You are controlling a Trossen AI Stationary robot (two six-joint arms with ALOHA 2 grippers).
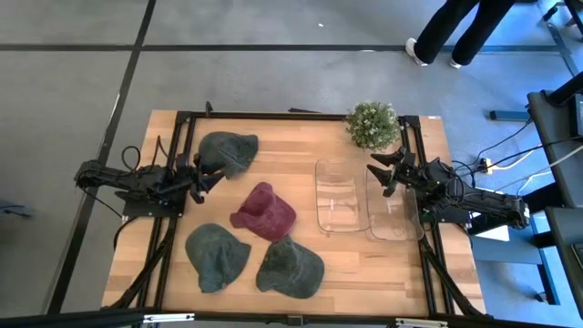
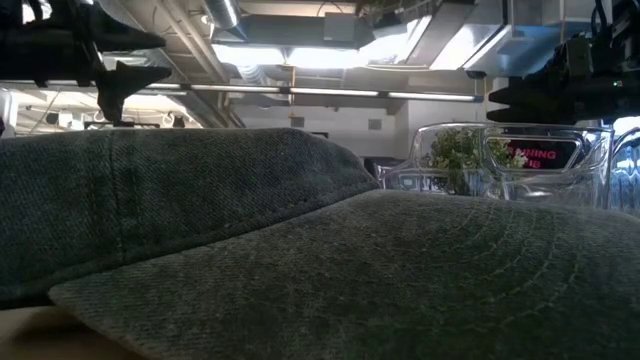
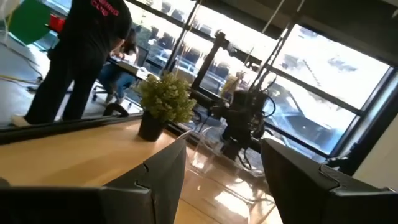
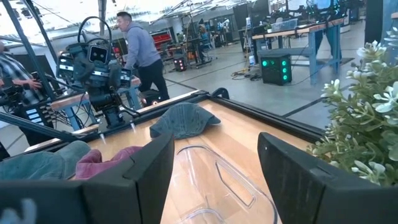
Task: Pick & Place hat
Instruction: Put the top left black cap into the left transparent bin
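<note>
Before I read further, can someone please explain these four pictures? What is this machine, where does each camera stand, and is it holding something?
It is a robot with two dark arms at a wooden table. One picture looks down from above, one looks level across the tabletop, and two come from cameras on the wrists. The left gripper and the right gripper are both open and hold nothing. On the table lie three green hats, one red hat, two clear containers and a small plant. People stand in the room behind.
</note>
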